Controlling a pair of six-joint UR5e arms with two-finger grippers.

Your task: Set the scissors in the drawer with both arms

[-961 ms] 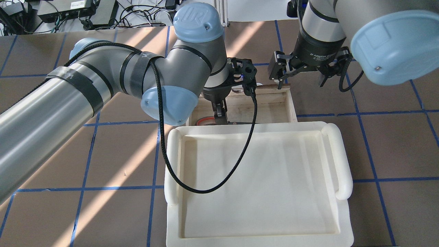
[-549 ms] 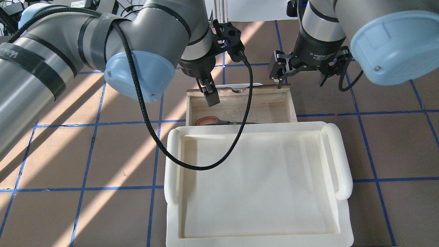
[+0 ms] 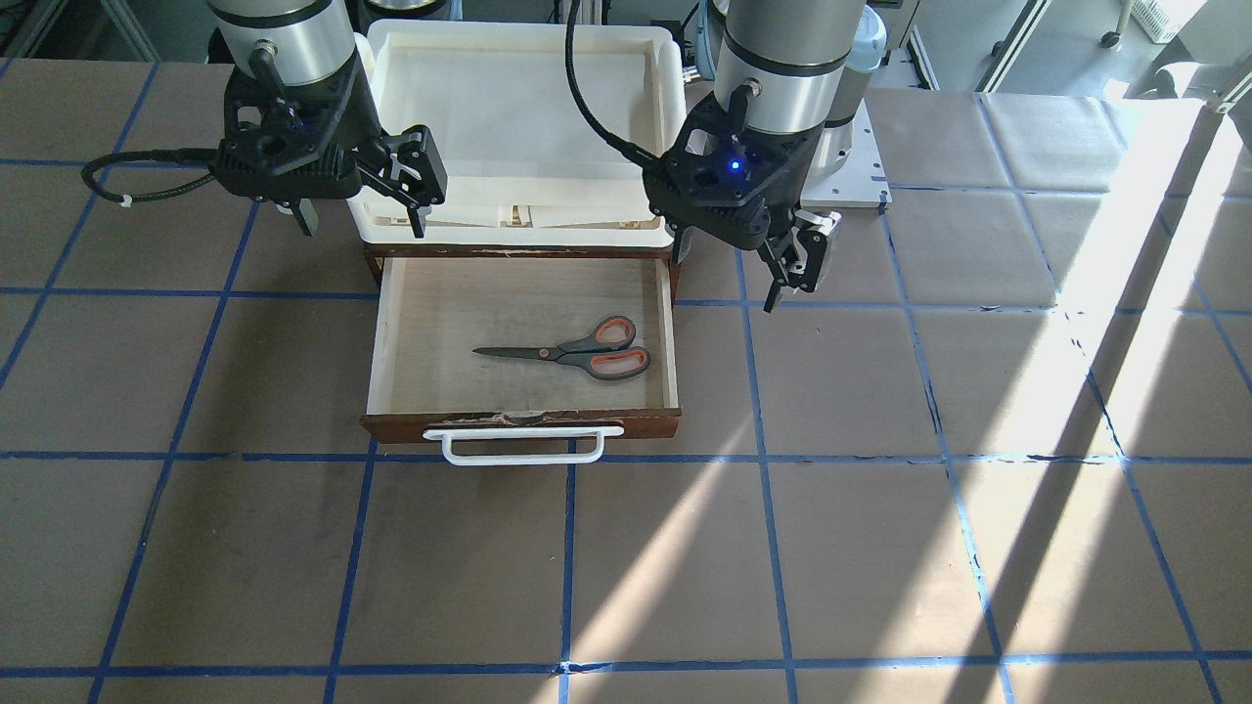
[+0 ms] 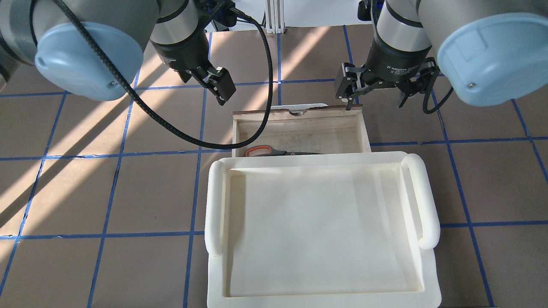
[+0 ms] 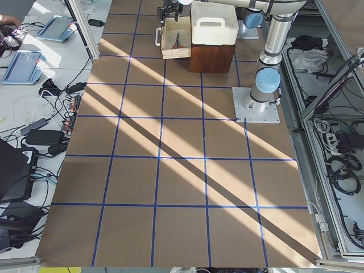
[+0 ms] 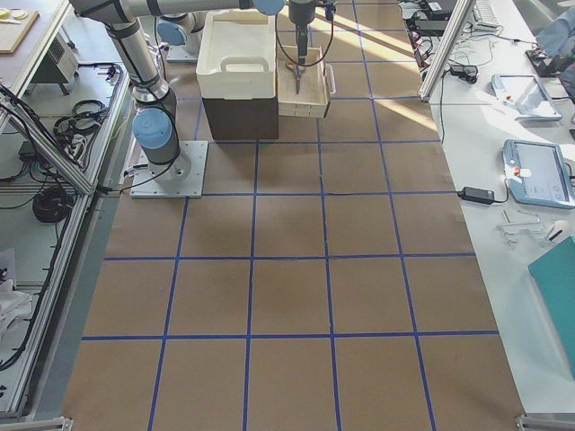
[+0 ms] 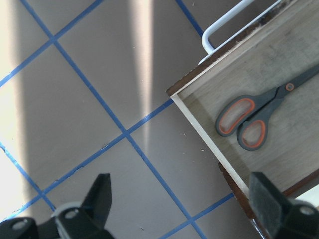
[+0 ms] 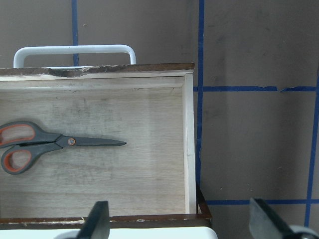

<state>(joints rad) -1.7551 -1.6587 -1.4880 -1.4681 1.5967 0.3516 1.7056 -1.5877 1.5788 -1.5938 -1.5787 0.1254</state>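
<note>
From across the table, the scissors [image 3: 572,350] lie flat on the pale floor of the open drawer [image 3: 430,323], blades together. The left gripper [image 3: 724,284] hangs above the table [image 3: 880,489] beside the drawer, fingers spread wide and holding nothing. The right gripper [image 3: 364,232] hangs at the drawer's other side, also spread and empty, in front of the white tray [image 3: 518,29]. From overhead, the tray's rim hides part of the scissors. The left wrist camera shows the orange-lined handles near the drawer's side wall. The right wrist camera shows the blade tips pointing toward the drawer's middle.
</note>
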